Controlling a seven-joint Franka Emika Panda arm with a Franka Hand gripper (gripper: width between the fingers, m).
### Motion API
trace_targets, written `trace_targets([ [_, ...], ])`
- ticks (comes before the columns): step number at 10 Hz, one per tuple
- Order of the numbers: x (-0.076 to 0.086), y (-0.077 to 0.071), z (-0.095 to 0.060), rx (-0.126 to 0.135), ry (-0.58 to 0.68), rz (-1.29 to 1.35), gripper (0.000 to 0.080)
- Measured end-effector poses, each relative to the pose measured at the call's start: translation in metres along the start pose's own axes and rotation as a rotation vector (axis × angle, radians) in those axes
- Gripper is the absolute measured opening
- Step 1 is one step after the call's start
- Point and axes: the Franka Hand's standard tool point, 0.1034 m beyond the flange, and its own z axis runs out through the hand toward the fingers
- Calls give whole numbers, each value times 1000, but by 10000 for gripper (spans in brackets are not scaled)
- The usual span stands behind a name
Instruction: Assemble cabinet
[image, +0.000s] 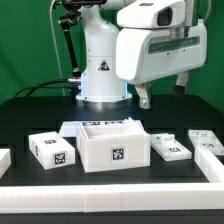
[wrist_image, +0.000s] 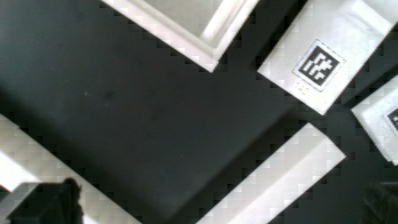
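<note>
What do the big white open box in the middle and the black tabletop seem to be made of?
The cabinet box looks like matte white plastic: uniform colour, thick even walls, no grain or gloss. The tabletop looks like a dull black covering, perhaps a mat or painted board, since it throws back almost no light. Its exact material stays open.
</note>
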Motion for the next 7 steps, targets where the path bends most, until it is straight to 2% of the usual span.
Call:
trace_targets([
  [6,0,0,1,0,0,-4,796],
  [7,-5,-5,4,-14,16,-100,796],
])
